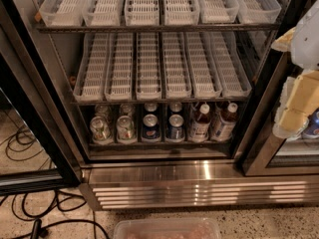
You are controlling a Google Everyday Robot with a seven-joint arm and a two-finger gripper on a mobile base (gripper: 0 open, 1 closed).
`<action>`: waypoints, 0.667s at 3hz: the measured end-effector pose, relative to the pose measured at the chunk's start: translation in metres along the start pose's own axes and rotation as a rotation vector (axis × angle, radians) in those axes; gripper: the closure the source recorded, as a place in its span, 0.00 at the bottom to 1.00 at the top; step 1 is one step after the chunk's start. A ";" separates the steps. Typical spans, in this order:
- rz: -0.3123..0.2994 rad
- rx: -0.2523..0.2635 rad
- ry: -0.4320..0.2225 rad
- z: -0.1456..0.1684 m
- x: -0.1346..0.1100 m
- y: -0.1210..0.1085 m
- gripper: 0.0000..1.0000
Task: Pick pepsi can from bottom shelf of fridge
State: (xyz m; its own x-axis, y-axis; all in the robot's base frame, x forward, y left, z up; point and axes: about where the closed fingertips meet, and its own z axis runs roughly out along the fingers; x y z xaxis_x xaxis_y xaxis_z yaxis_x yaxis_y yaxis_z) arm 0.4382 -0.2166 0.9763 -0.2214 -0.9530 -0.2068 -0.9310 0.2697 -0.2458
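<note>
The fridge stands open in front of me, with a ribbed stainless base panel. Its bottom shelf is dark with a low front lip. Two dark-blue pepsi cans stand side by side at the shelf's front middle, with two more behind them. My gripper hangs at the right edge of the view, in front of the right door frame. It is well to the right of the cans, above their height, and apart from them.
Green-and-silver cans stand left of the pepsi cans, and white-capped bottles stand to their right. White slotted trays fill the shelves above. The black door frame is beside the gripper. Cables and a clear bin lie on the floor.
</note>
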 end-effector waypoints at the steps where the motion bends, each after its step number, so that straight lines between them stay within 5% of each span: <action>1: 0.000 0.000 0.000 0.000 0.000 0.000 0.00; 2: -0.003 -0.019 0.000 0.017 0.001 0.012 0.00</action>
State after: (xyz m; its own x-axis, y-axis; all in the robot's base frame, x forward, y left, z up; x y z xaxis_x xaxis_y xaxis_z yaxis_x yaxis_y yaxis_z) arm 0.4315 -0.2116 0.9573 -0.2188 -0.9537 -0.2063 -0.9371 0.2643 -0.2279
